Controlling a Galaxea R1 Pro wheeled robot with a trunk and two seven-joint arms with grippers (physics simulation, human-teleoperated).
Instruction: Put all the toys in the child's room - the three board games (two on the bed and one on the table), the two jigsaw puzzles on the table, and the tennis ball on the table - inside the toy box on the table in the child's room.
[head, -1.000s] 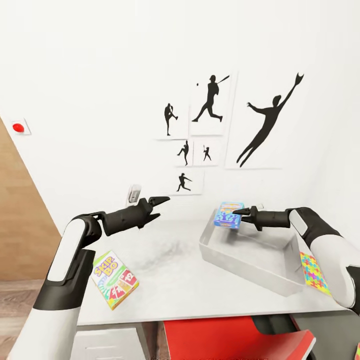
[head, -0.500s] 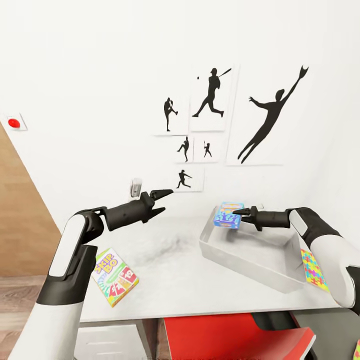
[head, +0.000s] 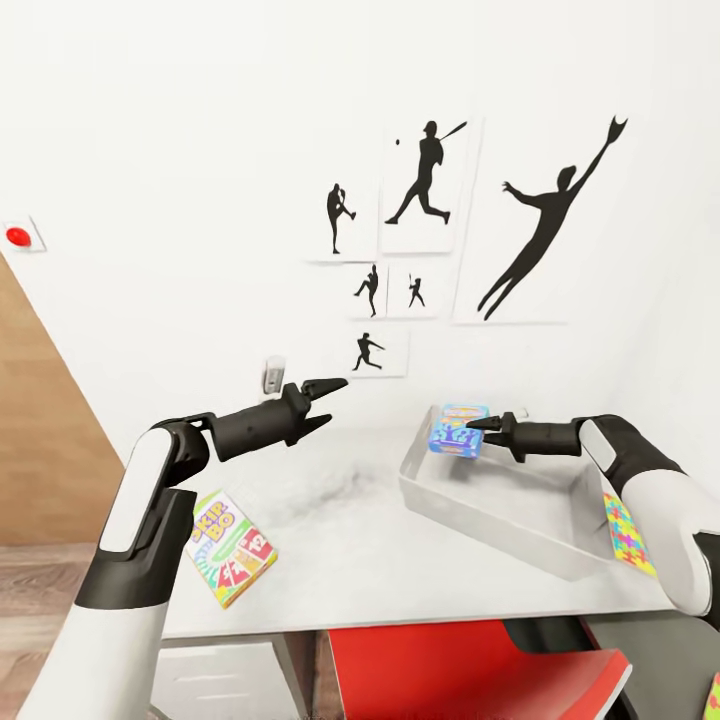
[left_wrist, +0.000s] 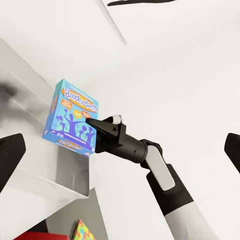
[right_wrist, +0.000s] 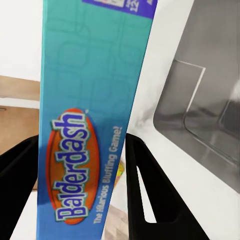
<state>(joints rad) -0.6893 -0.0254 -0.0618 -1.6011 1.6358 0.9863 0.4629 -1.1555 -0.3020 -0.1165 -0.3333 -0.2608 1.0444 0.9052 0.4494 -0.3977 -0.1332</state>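
Right gripper (head: 472, 428) is clamping the Balderdash box (head: 456, 430) above the toy box (head: 480, 510); left gripper (head: 325, 400) is hanging apart, empty. Next: lower, release.

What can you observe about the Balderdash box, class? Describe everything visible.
The Balderdash box is a flat blue-turquoise printed carton with an orange oval logo, the words "The Hilarious Bluffing Game!" and dark blue figures. It is closed and looks undamaged, and stands on edge in the air, pinched by the right hand, above the far left corner of the grey toy box.
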